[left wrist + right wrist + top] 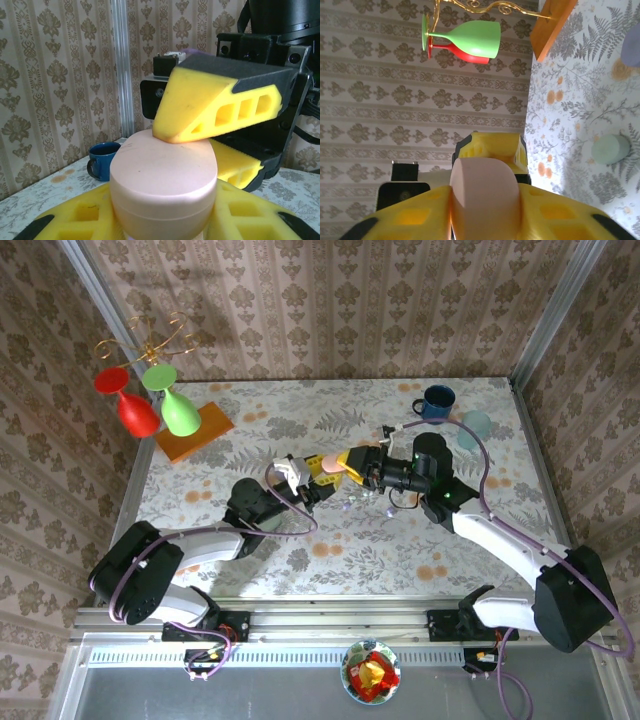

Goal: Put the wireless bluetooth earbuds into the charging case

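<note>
Charging case (163, 192): probably light, stiff, glossy, so slippery. My left fingers (75, 220) clamp its base; my right fingers (210, 102) pinch its top. Best held by the broad sides.

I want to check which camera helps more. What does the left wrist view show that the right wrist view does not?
Left wrist, not right wrist: the blue mug on the table, and the right hand seen from outside, one finger resting on top of the pink case. Right wrist, not left wrist: the green goblet, the red goblet, the orange board, a mint rounded thing. Both: the pink case between yellow fingers, and the patterned wall.
</note>
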Tool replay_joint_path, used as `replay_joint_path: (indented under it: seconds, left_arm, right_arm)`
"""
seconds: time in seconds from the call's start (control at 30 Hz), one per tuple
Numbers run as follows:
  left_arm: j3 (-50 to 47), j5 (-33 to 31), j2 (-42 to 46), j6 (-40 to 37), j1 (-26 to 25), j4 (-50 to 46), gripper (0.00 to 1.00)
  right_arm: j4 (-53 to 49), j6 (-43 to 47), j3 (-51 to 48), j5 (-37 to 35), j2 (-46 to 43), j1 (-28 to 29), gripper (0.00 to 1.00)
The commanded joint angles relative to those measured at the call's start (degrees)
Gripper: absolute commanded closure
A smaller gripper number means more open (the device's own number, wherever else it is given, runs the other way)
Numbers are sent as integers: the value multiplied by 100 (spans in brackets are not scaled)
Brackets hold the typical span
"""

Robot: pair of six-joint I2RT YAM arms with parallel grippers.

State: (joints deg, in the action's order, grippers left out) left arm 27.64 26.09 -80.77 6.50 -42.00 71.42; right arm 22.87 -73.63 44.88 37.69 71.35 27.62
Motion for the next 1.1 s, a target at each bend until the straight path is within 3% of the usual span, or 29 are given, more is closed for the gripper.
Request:
replay_joint_path:
  seconds: [0.0, 0.1, 0.13, 0.23, 0.33, 0.53, 0.8, 0.93, 1.07]
  left_arm:
    - [-10, 114, 79, 59, -28, 232, 64]
    - [-87, 117, 101, -2, -33, 238, 59]
    - [-100, 109, 112, -37, -27, 239, 52]
    - [-200, -157, 182, -16, -20, 210, 18]
    - [-382, -461, 266, -51, 8, 179, 0]
    - [-657, -601, 801, -285, 230, -751, 0]
    - [-188, -1186, 2026, -1240, 242, -4382, 0]
    - [396, -1549, 2221, -1694, 222, -6353, 0]
    - [876, -1946, 2157, -1782, 218, -7659, 0]
  right_arm:
    - [250, -16, 3, 28, 101, -2, 74]
    - [253, 5, 12, -7, 125, -2, 79]
    - [237, 30, 11, -16, 116, -8, 80]
    - [80, 198, 38, -140, 77, -26, 81]
    - [-299, 508, -27, -551, 9, -127, 81]
    - [-598, 933, -120, -851, 395, -556, 81]
    - [-1294, 1790, 835, -1079, 1875, -617, 82]
    - [-1455, 2081, 1426, -1113, 2808, -592, 82]
    - [-1435, 2155, 1904, -1093, 3670, -593, 82]
